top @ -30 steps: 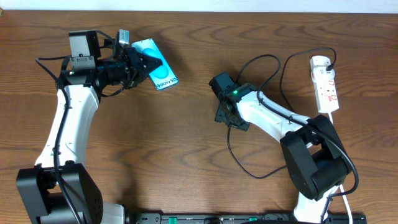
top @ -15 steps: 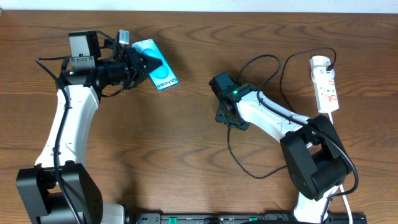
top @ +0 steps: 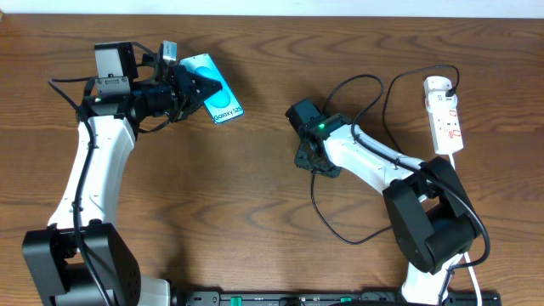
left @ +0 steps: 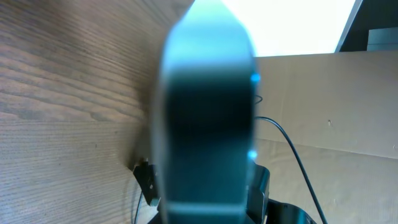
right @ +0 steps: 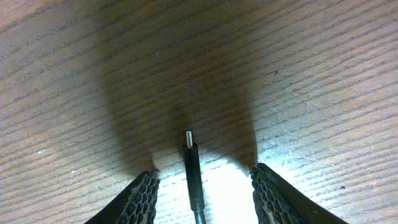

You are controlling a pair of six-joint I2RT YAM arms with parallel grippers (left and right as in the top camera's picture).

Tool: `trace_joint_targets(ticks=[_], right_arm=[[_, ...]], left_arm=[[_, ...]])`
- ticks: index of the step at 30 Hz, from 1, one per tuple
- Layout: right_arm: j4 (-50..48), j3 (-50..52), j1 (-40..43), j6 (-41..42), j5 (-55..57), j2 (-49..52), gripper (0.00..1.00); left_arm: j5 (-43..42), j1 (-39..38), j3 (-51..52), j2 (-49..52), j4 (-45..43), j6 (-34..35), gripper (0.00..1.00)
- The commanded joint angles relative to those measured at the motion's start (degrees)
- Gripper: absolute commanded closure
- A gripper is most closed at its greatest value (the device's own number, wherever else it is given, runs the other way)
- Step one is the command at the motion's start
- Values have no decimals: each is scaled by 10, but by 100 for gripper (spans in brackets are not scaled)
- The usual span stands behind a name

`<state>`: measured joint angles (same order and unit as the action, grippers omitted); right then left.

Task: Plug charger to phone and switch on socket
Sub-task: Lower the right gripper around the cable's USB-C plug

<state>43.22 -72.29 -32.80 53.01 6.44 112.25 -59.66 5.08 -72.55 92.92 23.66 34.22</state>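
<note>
Right wrist view: charger [right: 193,174] cable and right gripper [right: 205,183] pads [right: 142,196] cut off at btm edge. Overhead: same tips + connector hidden under wrist; part of phone [top: 219,98] under left gripper [top: 197,87]. Left wrist view: phone a close blur, masking fingers. On socket [top: 444,110], switches too small to read.

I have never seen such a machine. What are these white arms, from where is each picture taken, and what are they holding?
These are two robot arms at a wooden table, each ending in a two-finger gripper. One picture looks down from above; the other two come from small cameras on the wrists. The left gripper is shut on the phone, which shows only as a blur in its wrist view. The right gripper is open, its fingers on both sides of the connector tip of the charger, not touching it. The white power strip lies at the far right.
</note>
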Motion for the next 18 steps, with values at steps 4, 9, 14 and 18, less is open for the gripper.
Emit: trace_joint_targets(ticks=[4, 9, 14, 18], right_arm=[[-2, 2, -9, 3, 10, 4, 55], [-2, 2, -11, 3, 10, 4, 60], [-2, 2, -11, 3, 10, 4, 64], [-2, 2, -11, 3, 10, 4, 66]], left_arm=[[-8, -1, 0, 3, -1, -12, 93], [-7, -1, 0, 3, 1, -12, 93], [-7, -1, 0, 3, 1, -12, 93], [-7, -1, 0, 3, 1, -12, 93]])
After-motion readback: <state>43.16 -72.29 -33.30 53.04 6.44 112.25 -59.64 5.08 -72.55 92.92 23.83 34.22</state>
